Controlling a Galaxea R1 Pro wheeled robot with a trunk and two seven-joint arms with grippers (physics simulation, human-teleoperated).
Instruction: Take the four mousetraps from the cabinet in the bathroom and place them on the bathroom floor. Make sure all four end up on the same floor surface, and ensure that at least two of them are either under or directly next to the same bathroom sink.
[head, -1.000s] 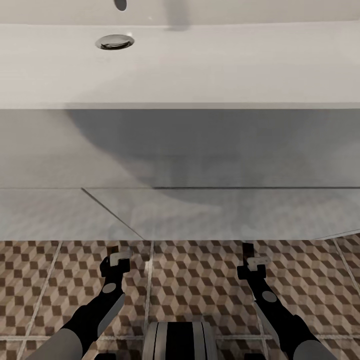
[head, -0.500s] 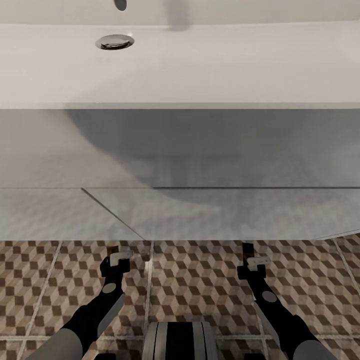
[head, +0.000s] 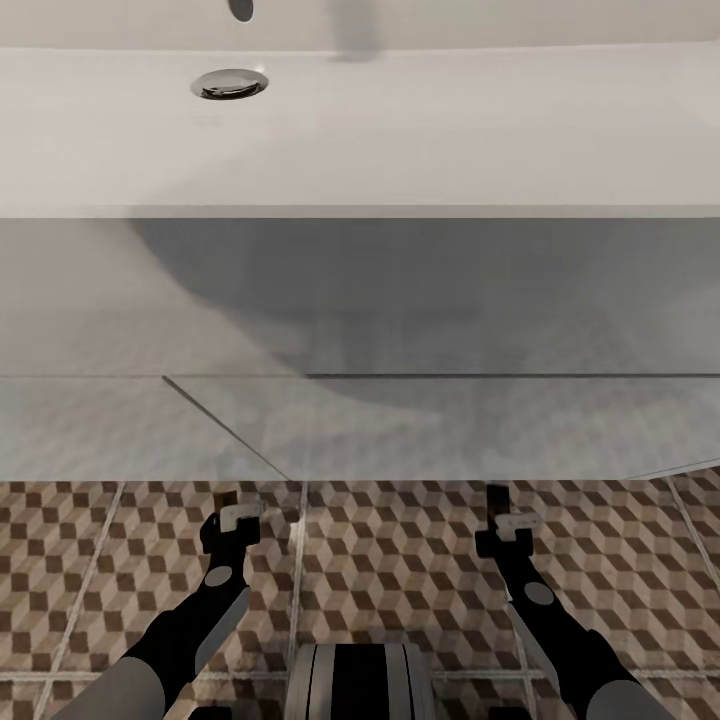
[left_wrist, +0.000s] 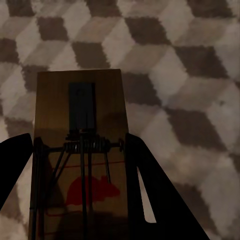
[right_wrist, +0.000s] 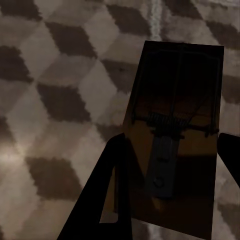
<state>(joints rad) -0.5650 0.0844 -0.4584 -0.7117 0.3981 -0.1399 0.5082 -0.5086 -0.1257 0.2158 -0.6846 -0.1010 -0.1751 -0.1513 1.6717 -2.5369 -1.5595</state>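
Brown wood sits between the fingers of both hands. In the left wrist view my left hand grips a mousetrap by its edges, red mouse print and spring facing the camera; in the right wrist view my right hand grips a second mousetrap the same way. Over the last second almost nothing has moved: in the head view both arms hang low in the frame, above the cube-patterned bathroom floor, just in front of the white bathroom sink filling the upper half. I judge I am paused before lowering; both traps are next to the sink but not yet set down.
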